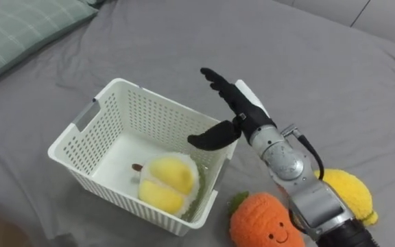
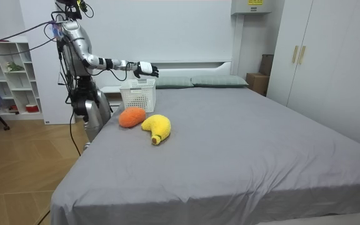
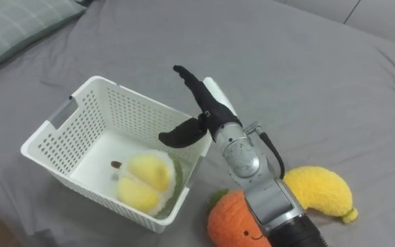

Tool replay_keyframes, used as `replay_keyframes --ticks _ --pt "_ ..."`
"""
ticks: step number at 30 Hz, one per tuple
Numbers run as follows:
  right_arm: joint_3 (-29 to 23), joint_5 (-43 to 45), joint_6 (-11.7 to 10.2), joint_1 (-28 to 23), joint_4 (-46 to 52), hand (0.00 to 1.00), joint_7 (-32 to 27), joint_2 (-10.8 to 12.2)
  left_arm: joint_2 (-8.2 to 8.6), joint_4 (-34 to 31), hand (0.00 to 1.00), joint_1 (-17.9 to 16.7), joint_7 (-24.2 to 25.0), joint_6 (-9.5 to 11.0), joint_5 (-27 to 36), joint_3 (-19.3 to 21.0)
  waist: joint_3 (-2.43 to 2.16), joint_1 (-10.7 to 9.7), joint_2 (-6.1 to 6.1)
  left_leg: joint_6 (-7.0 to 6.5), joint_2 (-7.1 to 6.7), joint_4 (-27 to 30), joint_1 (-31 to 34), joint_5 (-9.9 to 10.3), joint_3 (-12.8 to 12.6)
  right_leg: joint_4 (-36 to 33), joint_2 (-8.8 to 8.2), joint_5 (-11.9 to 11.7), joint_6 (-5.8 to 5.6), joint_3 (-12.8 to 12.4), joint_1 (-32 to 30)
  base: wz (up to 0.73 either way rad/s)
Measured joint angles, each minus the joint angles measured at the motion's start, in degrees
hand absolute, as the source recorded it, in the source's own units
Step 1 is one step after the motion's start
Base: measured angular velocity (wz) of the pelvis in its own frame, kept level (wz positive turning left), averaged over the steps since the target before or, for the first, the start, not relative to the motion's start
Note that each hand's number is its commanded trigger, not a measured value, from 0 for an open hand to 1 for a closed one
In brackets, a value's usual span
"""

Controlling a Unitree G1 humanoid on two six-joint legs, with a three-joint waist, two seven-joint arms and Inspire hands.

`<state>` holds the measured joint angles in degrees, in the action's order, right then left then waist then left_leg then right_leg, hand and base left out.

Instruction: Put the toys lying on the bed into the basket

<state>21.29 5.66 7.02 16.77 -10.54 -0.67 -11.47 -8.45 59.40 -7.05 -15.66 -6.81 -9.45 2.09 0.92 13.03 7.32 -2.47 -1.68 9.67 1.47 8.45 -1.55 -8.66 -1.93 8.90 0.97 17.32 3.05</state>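
Right hand (image 1: 237, 110) over basket (image 1: 74, 137) rim at 3 o'clock, fingers apart, yellow plush (image 1: 166, 182) inside, carrot plush (image 1: 262, 219), banana plush (image 1: 352, 195) at 5 o'clock.

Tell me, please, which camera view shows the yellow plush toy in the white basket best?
The left eye view: the yellow plush toy lies whole on the floor of the white basket, unobstructed. The right eye view shows almost the same. In the room view, the basket's wall hides it.

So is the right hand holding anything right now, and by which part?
Nothing held: the right hand is open above the basket, the yellow plush lying inside it.
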Motion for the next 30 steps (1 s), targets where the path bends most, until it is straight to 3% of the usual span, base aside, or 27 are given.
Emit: replay_keyframes --ticks 4,8,13,18,22,30 --pt "-3.18 -0.48 -1.45 -1.54 0.18 0.00 -1.33 -0.75 0.06 -0.03 0.00 0.08 -0.07 1.13 0.05 0.14 -0.19 -1.41 -0.42 -0.14 0.11 -0.03 -0.58 -0.02 -0.88 -0.02 -0.06 -0.06 -0.09 -0.53 -0.09 -0.09" --pt "-8.19 -0.44 -2.43 -4.46 2.22 0.00 -2.69 -1.41 0.58 -0.01 0.00 -0.36 -0.14 2.21 -0.01 1.69 -0.79 -3.17 -1.85 -0.31 0.06 -0.56 -1.31 -0.08 -1.77 -0.04 -0.08 -0.21 -0.32 -1.71 -0.05 -0.15" --pt "-11.86 -1.02 -3.49 -6.80 2.67 0.00 -5.29 -2.54 0.60 0.20 0.00 -0.48 -0.71 2.94 0.99 3.57 -1.08 -4.33 -2.75 -0.34 0.32 -1.51 -2.73 -0.10 -3.29 -0.10 0.12 -0.20 -0.32 -3.31 0.28 -0.15" --pt "-13.91 -1.89 -3.61 -9.84 2.61 0.00 -6.49 -3.78 0.72 -0.01 0.00 -2.12 -1.44 3.26 0.99 3.55 -1.07 -6.60 -2.73 -0.34 0.35 -1.89 -3.28 -0.08 -3.71 -0.05 0.16 -0.20 -0.33 -3.71 0.68 -0.03" --pt "-15.76 -2.01 -3.61 -10.11 2.62 0.00 -6.66 -5.05 0.73 -0.23 0.00 -2.73 -1.72 3.28 0.99 3.65 -1.05 -7.03 -2.61 -0.34 0.48 -2.01 -3.85 -0.06 -4.41 -0.17 0.25 -0.20 -0.33 -4.32 0.72 -0.09" --pt "-18.05 -1.80 -3.65 -12.34 -2.53 0.00 -6.66 -6.16 0.65 0.39 0.00 -3.69 -2.29 3.35 1.66 3.73 -0.95 -8.22 -0.98 -0.31 0.69 -1.92 -4.18 0.22 -5.08 -0.20 0.43 -0.21 -0.33 -4.76 0.91 -0.02"
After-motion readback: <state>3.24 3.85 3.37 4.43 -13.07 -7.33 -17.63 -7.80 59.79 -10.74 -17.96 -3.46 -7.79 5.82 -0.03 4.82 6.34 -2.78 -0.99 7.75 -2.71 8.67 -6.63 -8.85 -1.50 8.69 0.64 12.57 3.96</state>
